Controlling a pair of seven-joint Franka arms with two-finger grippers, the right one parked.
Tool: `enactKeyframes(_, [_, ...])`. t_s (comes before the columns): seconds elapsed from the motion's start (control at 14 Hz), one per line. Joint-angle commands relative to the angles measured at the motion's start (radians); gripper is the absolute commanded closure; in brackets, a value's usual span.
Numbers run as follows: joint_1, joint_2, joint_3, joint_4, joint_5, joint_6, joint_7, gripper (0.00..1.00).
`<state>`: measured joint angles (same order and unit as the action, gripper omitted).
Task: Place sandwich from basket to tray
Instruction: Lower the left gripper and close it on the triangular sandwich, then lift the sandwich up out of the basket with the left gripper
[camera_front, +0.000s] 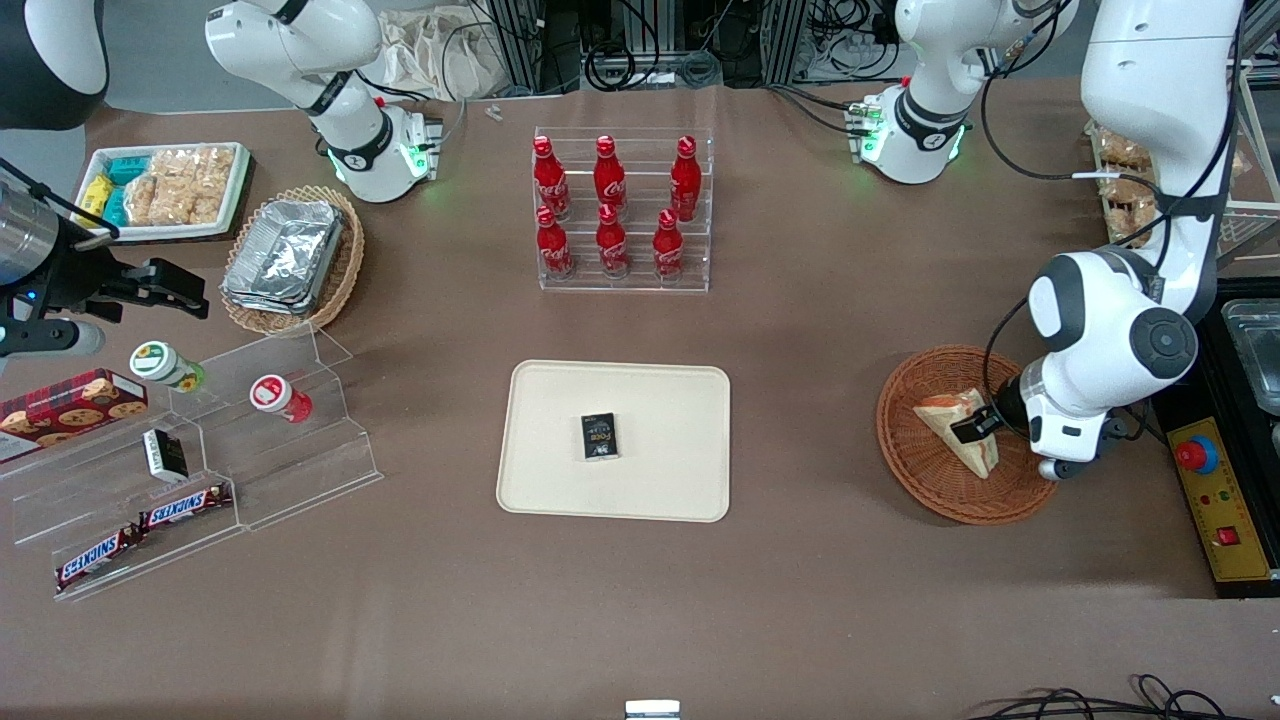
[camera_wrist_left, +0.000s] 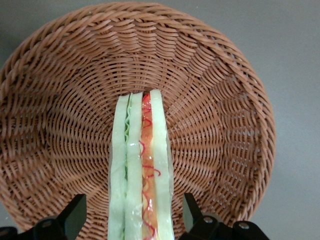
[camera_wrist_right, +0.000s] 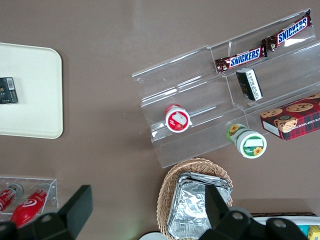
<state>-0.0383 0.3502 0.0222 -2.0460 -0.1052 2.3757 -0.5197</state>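
We see the gripper (camera_wrist_left: 135, 217) spread wide around the sandwich (camera_wrist_left: 141, 170), its fingers (camera_wrist_left: 75, 212) apart from it, above the basket (camera_wrist_left: 60, 100).

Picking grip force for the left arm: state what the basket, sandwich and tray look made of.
Basket: woven wicker, reddish-brown, matte strands. Sandwich: soft pale bread in glossy clear film, judging by glints. Tray: smooth cream, probably plastic, rounded low rim. Gripper: open, straddling the sandwich in the basket.

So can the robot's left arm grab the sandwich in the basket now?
Probably yes. The gripper is still above the basket, its open fingers on either side of the upright sandwich, with nothing between them and it.
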Motion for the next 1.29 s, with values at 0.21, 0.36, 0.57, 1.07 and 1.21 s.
enactKeyframes(0.21, [0.005,0.012,-0.005,-0.031,-0.016,0.062,-0.026,0.44])
enactKeyframes(0.36, [0.003,0.003,-0.007,-0.007,-0.016,-0.001,-0.028,0.65])
enactKeyframes(0.57, [0.001,-0.054,-0.008,0.055,-0.01,-0.178,-0.026,0.85])
enactKeyframes(1.07, [-0.017,-0.132,-0.033,0.444,-0.007,-0.7,-0.137,0.88])
enactKeyframes(1.21, [-0.018,-0.129,-0.054,0.506,-0.013,-0.75,-0.137,0.88])
